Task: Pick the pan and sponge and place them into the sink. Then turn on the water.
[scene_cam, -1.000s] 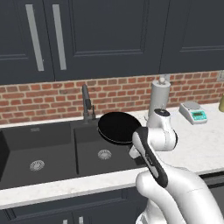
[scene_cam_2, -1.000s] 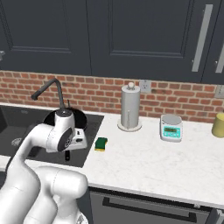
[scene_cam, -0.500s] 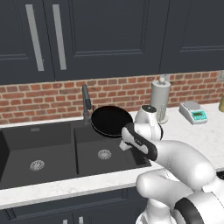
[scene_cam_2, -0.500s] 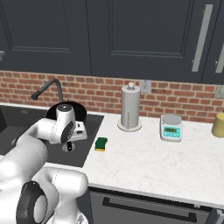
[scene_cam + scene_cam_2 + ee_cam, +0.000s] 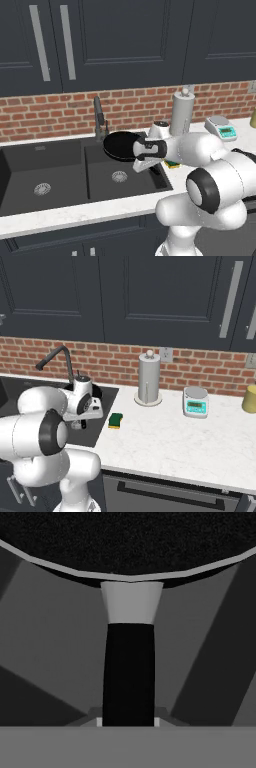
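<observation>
Sink (image 5: 60, 167): dark double basin set in the counter, at the left; wider basin left, smaller basin right, a silver drain in each.
Faucet (image 5: 99, 117): dark and slim, at the far edge of the sink, between the basins; no stream falls from it.
Pan (image 5: 121, 146): black, round, lifted above the right basin, near the faucet; its handle (image 5: 129, 672) points right, into the hand.
Hand (image 5: 146, 161): clamped narrow on the pan's handle, above the right basin's right edge; in the hand view the handle runs straight up between the fingertips to the pan's rim.
Sponge (image 5: 115, 420): yellow with green top, lying flat on the counter just right of the sink, apart from the hand.
Counter (image 5: 170, 448): pale speckled stone, running right from the sink.
Paper roll (image 5: 149, 379): upright on its stand, far on the counter, by the brick wall.
Scale (image 5: 195, 402): white and teal, right of the paper roll.
Jar (image 5: 250, 398): yellowish, at the far right edge.
</observation>
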### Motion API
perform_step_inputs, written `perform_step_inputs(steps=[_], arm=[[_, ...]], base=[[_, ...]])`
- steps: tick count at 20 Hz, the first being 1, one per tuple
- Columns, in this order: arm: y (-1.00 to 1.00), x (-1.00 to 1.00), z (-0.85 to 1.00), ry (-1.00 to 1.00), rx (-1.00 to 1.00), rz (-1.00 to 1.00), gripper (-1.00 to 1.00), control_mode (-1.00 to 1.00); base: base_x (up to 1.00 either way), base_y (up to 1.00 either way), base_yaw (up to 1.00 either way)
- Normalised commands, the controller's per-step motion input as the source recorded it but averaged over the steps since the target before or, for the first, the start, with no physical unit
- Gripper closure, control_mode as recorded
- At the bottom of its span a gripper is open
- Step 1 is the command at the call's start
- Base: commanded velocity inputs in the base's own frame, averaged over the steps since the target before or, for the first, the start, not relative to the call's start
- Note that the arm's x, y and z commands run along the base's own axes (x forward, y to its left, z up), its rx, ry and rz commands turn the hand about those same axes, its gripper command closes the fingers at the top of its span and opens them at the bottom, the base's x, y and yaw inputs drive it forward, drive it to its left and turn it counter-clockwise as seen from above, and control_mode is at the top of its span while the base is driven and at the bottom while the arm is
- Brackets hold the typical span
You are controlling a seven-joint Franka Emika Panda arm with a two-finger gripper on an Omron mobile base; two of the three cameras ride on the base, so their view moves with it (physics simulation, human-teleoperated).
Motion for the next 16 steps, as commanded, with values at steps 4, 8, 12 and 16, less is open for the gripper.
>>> perform_step_inputs(steps=[4, 8, 12, 16], arm=[[0.23, 0.24, -0.55, 0.03, 0.00, 0.00, 1.00, -1.00], [0.28, 0.27, -0.37, 0.00, 0.00, 0.00, 1.00, -1.00], [0.29, 0.26, -0.25, 0.00, -0.01, 0.00, 1.00, -1.00], [0.12, 0.37, -0.30, 0.00, 0.00, 0.00, 1.00, -1.00]], base=[[0.00, 0.00, 0.00], [0.00, 0.00, 0.00], [0.00, 0.00, 0.00], [0.00, 0.00, 0.00]])
